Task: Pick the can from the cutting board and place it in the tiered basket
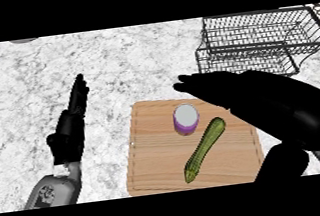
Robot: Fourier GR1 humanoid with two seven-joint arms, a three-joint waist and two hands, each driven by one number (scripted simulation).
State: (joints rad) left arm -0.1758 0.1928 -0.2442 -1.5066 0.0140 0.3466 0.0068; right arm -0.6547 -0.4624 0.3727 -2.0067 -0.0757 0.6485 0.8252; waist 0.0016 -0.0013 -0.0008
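A small purple can (186, 119) with a silver top stands upright on the wooden cutting board (155, 166), near its far middle. My right hand (266, 102) reaches over the board's right side with straight fingers, its fingertips (186, 82) just beyond the can and above it, not holding it. The black wire tiered basket (262, 42) sits at the far right of the counter with nothing in it. At the left, my left hand (72, 126) rests open, fingers pointing away, well clear of the board.
A green zucchini (205, 148) lies diagonally on the board right of the can, close to my right hand. The marble counter (113, 65) spreads around the board. Patterned tiles show in the far corners.
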